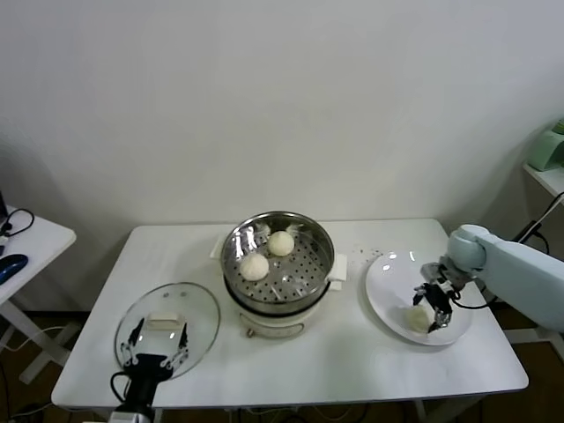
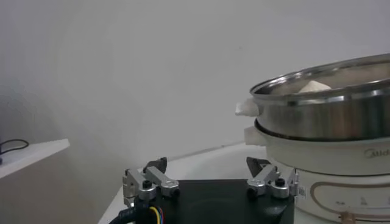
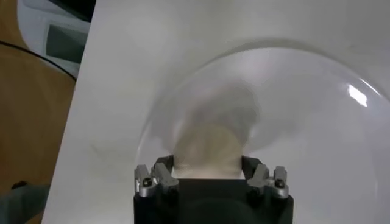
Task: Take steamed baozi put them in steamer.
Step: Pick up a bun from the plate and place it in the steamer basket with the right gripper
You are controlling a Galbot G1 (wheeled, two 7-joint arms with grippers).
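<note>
The steamer [image 1: 304, 269] stands mid-table with two steamed baozi in it, one at the back [image 1: 281, 243] and one at the front left [image 1: 255, 265]. A third baozi [image 1: 416, 318] lies on the white plate [image 1: 388, 282] to the right. My right gripper [image 1: 434, 310] is down over the plate. In the right wrist view its fingers [image 3: 163, 173] are open on both sides of this baozi [image 3: 207, 149]. My left gripper [image 1: 155, 339] is parked open and empty over the glass lid [image 1: 189, 308]. A fourth baozi is not visible.
The left wrist view shows the open left gripper [image 2: 207, 164] with the steamer's steel wall [image 2: 329, 115] close beside it and a bun top [image 2: 314, 87] above the rim. A side table [image 1: 26, 242] stands at the far left, and a shelf with a green object [image 1: 548, 150] at the far right.
</note>
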